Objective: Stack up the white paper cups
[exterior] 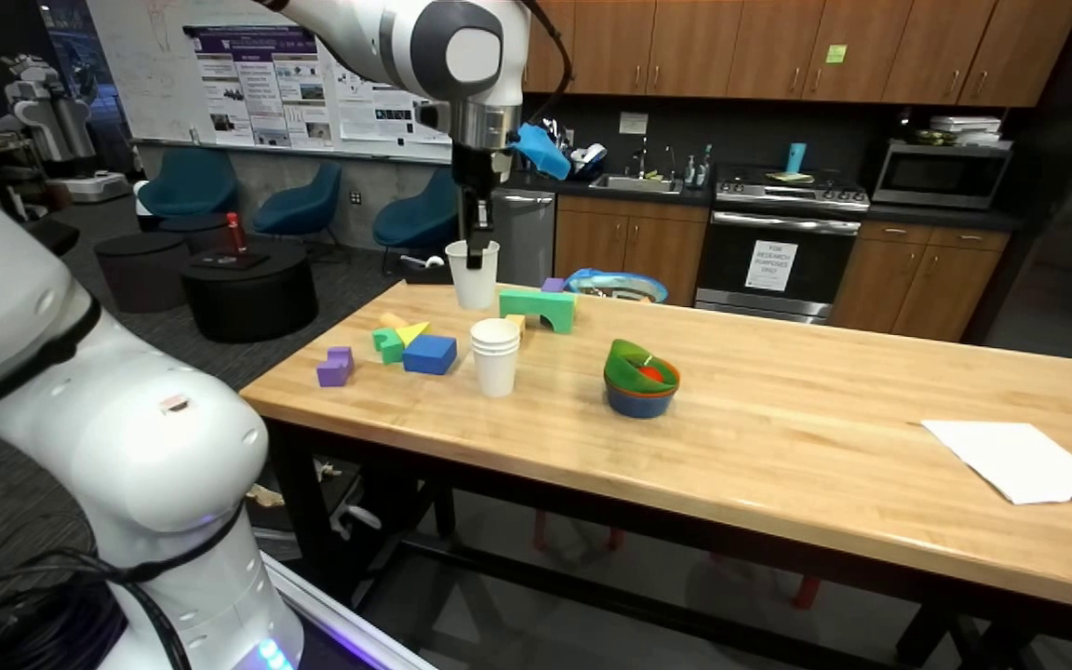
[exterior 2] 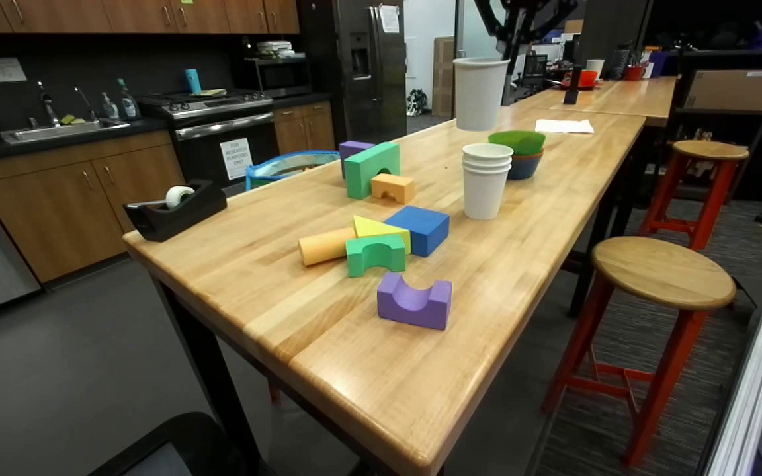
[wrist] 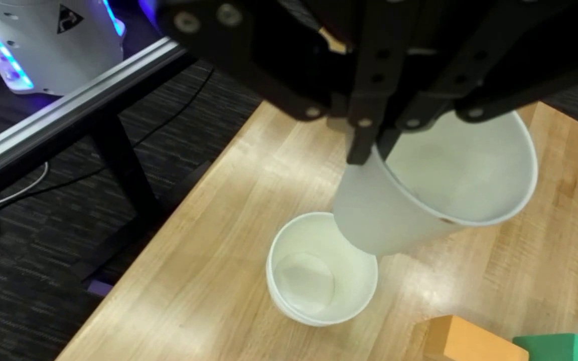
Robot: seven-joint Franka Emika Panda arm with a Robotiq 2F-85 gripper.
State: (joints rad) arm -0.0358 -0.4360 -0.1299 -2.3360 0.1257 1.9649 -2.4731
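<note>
1. White paper forms the held cup [exterior: 468,287], which hangs in the air from the gripper [exterior: 478,249] in an exterior view. One of the dark fingers [exterior: 475,259] reaches down over the outside of its upper wall; most of the cup lies below the tips. Lower in the view, the stacked cups [exterior: 497,370] stand upright on the wooden table [exterior: 778,400], well apart from the fingers, between the blue block [exterior: 430,355] and the blue bowl [exterior: 640,404].

2. From an exterior view showing the green bowl [exterior 2: 516,142] beyond the stacked cups, the held cup is roughly upright, with a visible gap between its base and the top rim below. The fingertips are partly hidden here.

3. At the wrist view, the fingers pinch the held cup's wall at the rim, one inside, one outside. Its base overlaps the stack's open mouth in the view. An orange block [wrist: 472,343] shows at the lower edge.
</note>
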